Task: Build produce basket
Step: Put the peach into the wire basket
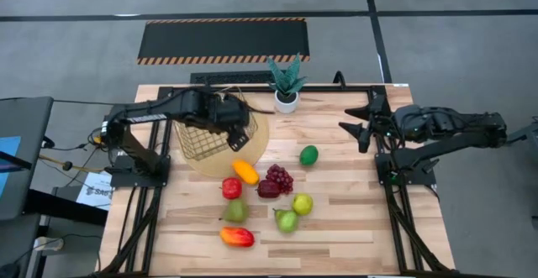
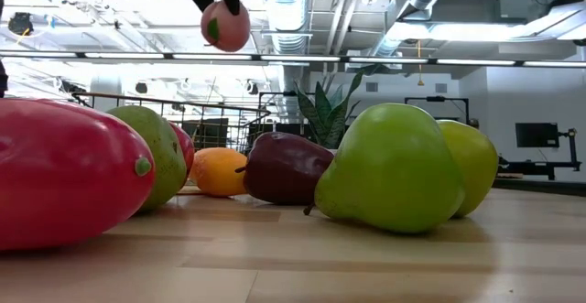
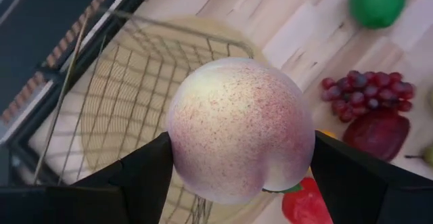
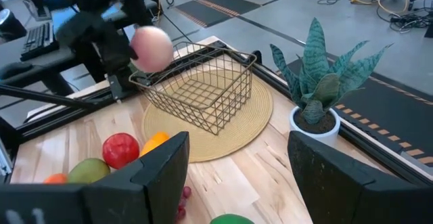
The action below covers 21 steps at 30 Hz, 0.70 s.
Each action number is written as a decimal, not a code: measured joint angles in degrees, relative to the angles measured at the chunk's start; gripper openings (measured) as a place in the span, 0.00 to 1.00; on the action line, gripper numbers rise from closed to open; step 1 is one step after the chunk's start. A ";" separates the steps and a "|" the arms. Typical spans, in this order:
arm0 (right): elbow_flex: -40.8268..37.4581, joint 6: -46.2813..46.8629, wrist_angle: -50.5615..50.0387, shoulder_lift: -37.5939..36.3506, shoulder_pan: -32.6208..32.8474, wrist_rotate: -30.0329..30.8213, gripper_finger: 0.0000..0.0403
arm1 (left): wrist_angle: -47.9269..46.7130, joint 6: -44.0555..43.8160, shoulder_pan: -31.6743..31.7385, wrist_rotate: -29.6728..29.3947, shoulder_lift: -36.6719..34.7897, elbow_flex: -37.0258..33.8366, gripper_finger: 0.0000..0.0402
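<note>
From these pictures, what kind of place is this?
Probably a robotics lab or workshop: exposed ceiling ducts, a hazard-striped floor mat, and a wooden table fitted with two robot arms.

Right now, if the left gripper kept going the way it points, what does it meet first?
Probably the gold wire-grid basket. The left gripper, its fingers shut on the pink speckled peach, points down at the basket's open top; height above it is unclear.

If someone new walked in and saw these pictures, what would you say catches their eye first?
Probably the pink peach gripped in the left gripper, held up over the near rim of the empty gold basket on its round mat. Next, the bright cluster of fruit on the table in front of the basket, with the red mango looming largest in the low view.
</note>
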 joint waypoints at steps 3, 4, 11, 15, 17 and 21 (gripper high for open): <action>0.00 0.00 0.08 0.74 0.00 0.06 0.68 | 1.45 5.60 2.35 2.67 -1.91 0.00 0.72; 0.00 0.00 0.02 1.06 0.00 0.07 0.68 | 2.45 7.88 2.99 3.89 -2.70 0.00 0.72; 0.00 0.09 0.06 2.61 0.00 0.04 0.68 | 11.58 20.20 4.38 13.13 -7.80 0.00 0.72; 0.00 2.09 0.12 2.82 0.00 0.10 0.68 | 16.59 21.72 4.42 15.45 -11.03 0.00 0.72; 0.00 2.12 0.12 2.87 0.01 0.11 0.68 | 19.55 21.48 4.40 17.34 -12.66 0.00 0.72; 0.00 2.10 0.91 2.84 0.00 0.17 0.68 | 25.96 20.74 4.40 21.86 -16.04 0.00 0.72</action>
